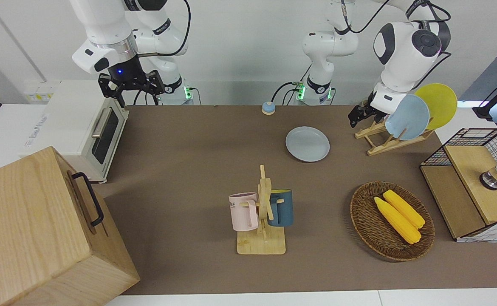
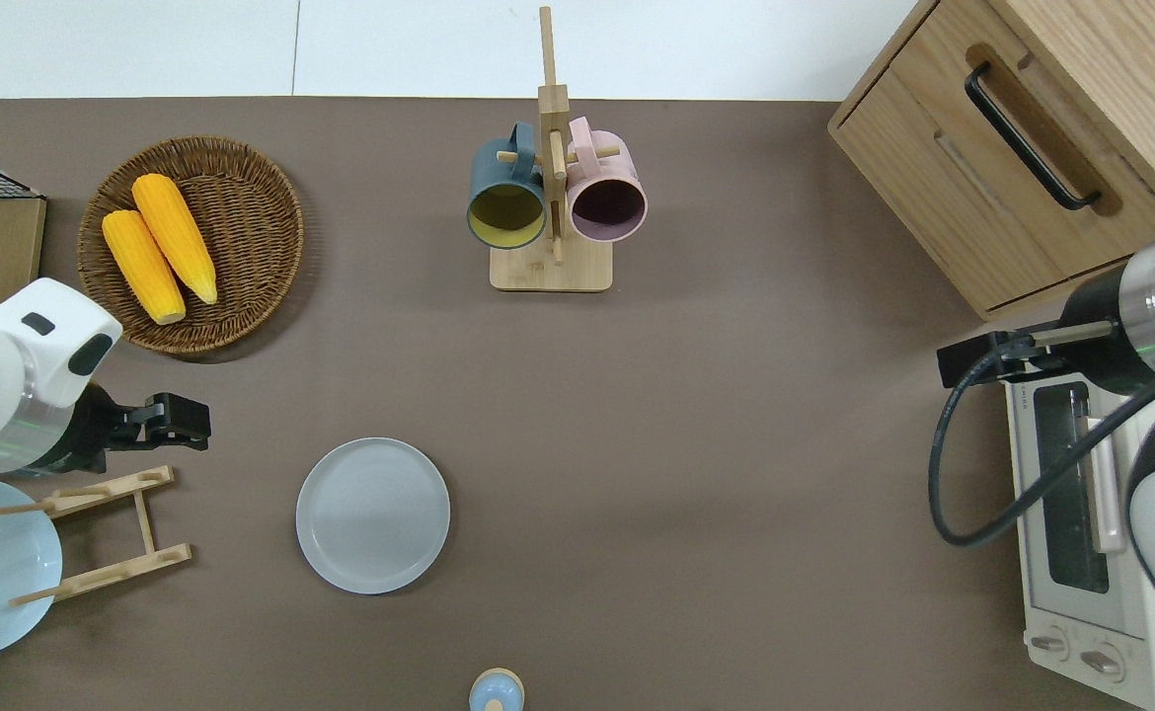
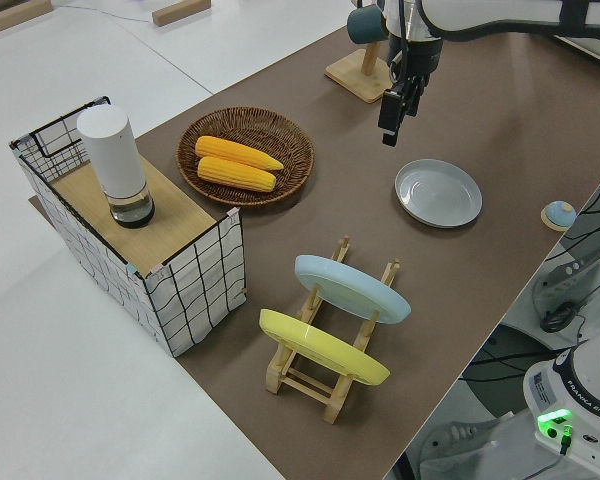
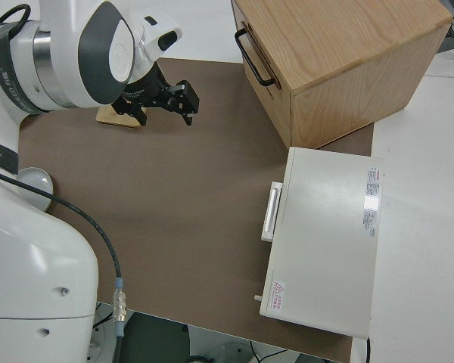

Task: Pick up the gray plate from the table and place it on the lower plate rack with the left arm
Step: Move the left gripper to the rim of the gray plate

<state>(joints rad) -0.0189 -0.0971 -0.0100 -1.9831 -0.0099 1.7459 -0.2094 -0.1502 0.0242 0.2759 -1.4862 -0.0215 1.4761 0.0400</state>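
Observation:
The gray plate (image 1: 307, 144) lies flat on the brown table (image 1: 189, 148); it also shows in the overhead view (image 2: 372, 514) and the left side view (image 3: 438, 192). The lower plate rack (image 1: 378, 138) of light wood stands beside it toward the left arm's end (image 2: 104, 533), holding a light blue plate (image 1: 406, 117) and a yellow plate (image 1: 439, 104) upright. My left gripper (image 2: 183, 423) hangs over bare table between the rack and the wicker basket, apart from the gray plate, holding nothing. The right gripper (image 1: 131, 85) is parked.
A wooden mug tree (image 1: 263, 212) with a pink and a blue mug stands mid-table. A wicker basket (image 1: 361, 221) holds two corn cobs. A wire crate (image 1: 473, 182), a toaster oven (image 1: 83, 127), a wooden cabinet (image 1: 40, 229) and a small blue bell (image 1: 268, 108) ring the table.

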